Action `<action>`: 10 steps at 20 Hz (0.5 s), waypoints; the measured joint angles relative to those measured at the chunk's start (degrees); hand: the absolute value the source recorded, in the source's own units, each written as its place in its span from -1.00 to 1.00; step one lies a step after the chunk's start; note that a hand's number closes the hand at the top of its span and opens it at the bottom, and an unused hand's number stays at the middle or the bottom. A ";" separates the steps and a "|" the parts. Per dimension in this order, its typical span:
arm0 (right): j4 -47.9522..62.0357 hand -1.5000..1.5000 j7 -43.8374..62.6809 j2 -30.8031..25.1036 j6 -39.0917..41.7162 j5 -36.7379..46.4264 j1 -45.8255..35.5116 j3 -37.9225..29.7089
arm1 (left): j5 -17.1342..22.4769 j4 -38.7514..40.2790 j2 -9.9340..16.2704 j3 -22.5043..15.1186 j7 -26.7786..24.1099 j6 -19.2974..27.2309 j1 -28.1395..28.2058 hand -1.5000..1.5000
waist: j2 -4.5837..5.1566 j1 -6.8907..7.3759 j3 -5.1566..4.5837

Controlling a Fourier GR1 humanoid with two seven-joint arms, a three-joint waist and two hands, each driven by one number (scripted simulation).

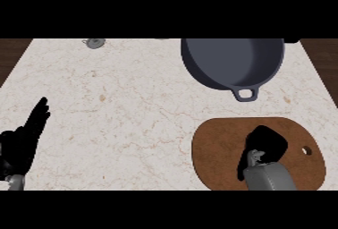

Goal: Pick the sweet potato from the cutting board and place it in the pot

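The dark grey pot [232, 62] stands at the back right of the counter, its small handle pointing toward me. In front of it lies the brown cutting board [221, 154]. My right hand [267, 142] is down on the middle of the board with its fingers and thumb curled. The sweet potato does not show anywhere; the hand hides it. My left hand [23, 143] rests open at the left edge, fingers up.
A small grey round object [95, 43] lies at the counter's back edge, left of the pot. Pale marble counter [132, 112] stretches between the left hand and the board. Dark wood shows beyond the counter's left and right edges.
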 measured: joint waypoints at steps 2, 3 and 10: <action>-1.15 1.00 -1.34 0.04 0.79 0.04 0.16 1.54 | -0.61 0.21 -0.70 -0.17 -0.49 0.06 0.51 0.00 | 0.05 -0.12 0.07; -0.90 1.00 -4.11 -0.26 1.41 0.26 -0.44 3.20 | -0.57 0.27 -0.60 -0.03 -0.60 -0.18 0.35 0.00 | 0.11 0.10 0.04; -4.73 1.00 -31.92 -1.00 -0.44 -2.14 -8.55 21.80 | -0.96 0.04 -1.16 -1.77 -0.50 -1.55 -1.76 0.00 | 0.73 4.33 0.80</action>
